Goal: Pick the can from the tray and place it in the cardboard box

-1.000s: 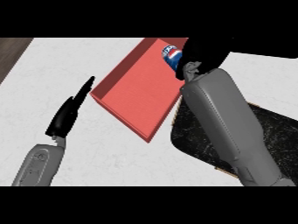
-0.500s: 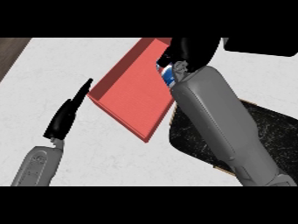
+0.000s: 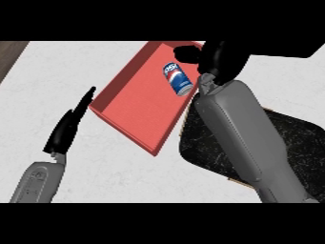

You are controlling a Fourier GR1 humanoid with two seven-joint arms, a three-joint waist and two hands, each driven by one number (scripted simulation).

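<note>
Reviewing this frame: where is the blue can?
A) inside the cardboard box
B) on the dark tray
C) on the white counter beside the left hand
A: the blue can lies in the red cardboard box, just left of the right hand.

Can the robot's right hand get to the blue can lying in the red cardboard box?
Probably yes. The right hand is right beside the blue soda can lying in the red cardboard box, and nothing lies between them.
</note>
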